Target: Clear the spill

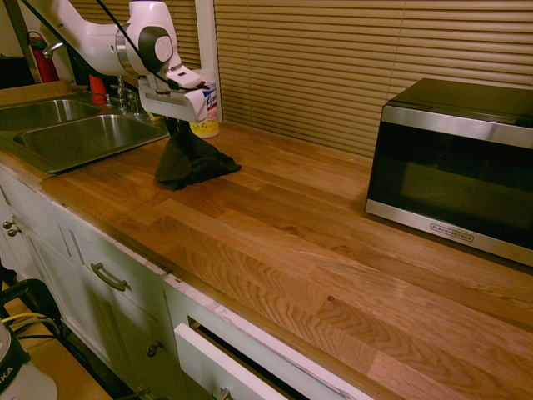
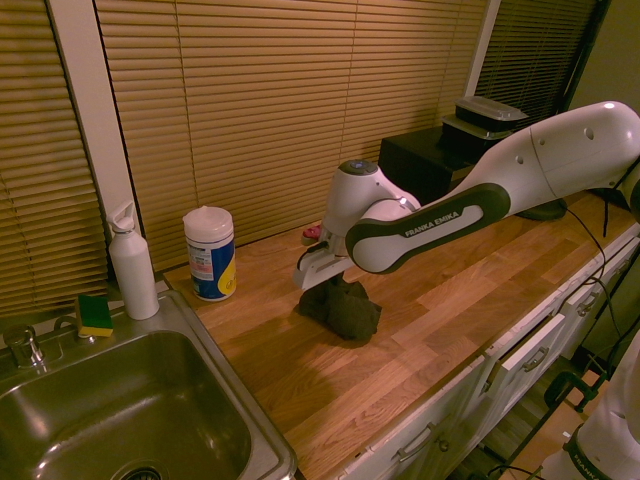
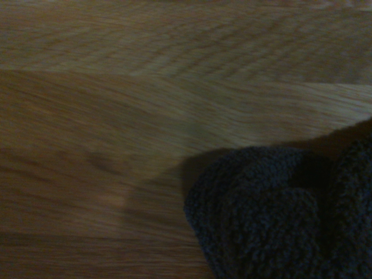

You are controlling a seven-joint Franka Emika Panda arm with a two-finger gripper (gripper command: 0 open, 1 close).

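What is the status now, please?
Gripper on dark cloth, fingers hidden. Cloth bunched on wooden counter. Spill not visible. Wipes tub close behind.

- Microwave (image 1: 454, 162) sits on the wooden counter (image 1: 283, 242).
- Wipes canister (image 2: 210, 253) stands near the steel sink (image 2: 120, 420).
- White bottle (image 2: 132, 265) beside a sponge (image 2: 95, 314).

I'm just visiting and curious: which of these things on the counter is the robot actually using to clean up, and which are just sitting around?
In use:
dark cloth
gripper above it
wooden counter

Just sitting there:
wipes canister
white bottle
sponge
sink
microwave

No spill is visible.
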